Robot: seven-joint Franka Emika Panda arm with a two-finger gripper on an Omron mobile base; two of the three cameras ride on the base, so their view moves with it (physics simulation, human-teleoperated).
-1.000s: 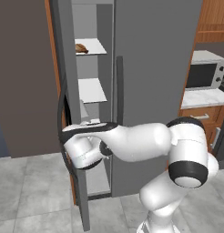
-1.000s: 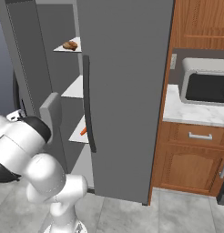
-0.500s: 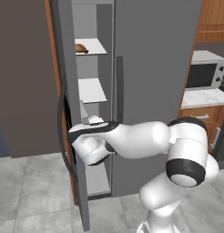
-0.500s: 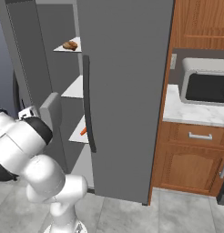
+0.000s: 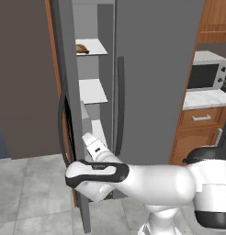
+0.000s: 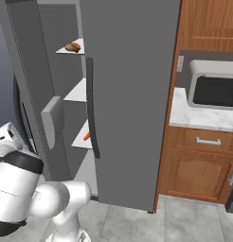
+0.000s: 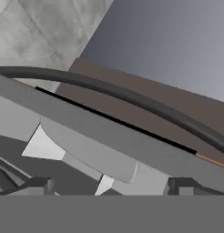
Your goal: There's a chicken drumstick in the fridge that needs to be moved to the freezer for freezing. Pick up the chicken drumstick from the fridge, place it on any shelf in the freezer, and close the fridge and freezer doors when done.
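The chicken drumstick (image 5: 81, 48), a small golden-brown tapering lump, lies on the top narrow white shelf (image 5: 95, 47) of the freezer (image 6: 61, 71). The gripper (image 7: 109, 184), jaws spread and empty, sits low beside the part-open freezer door (image 5: 71, 114) and its dark handle (image 7: 132, 98).

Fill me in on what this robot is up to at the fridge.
The white arm is reaching low toward the edge of the open freezer door, its gripper empty with jaws wide apart, facing the door's dark curved handle. The chicken drumstick already lies on an upper narrow shelf inside the freezer. The fridge door beside it is shut. What is left, it seems, is pushing the freezer door closed.
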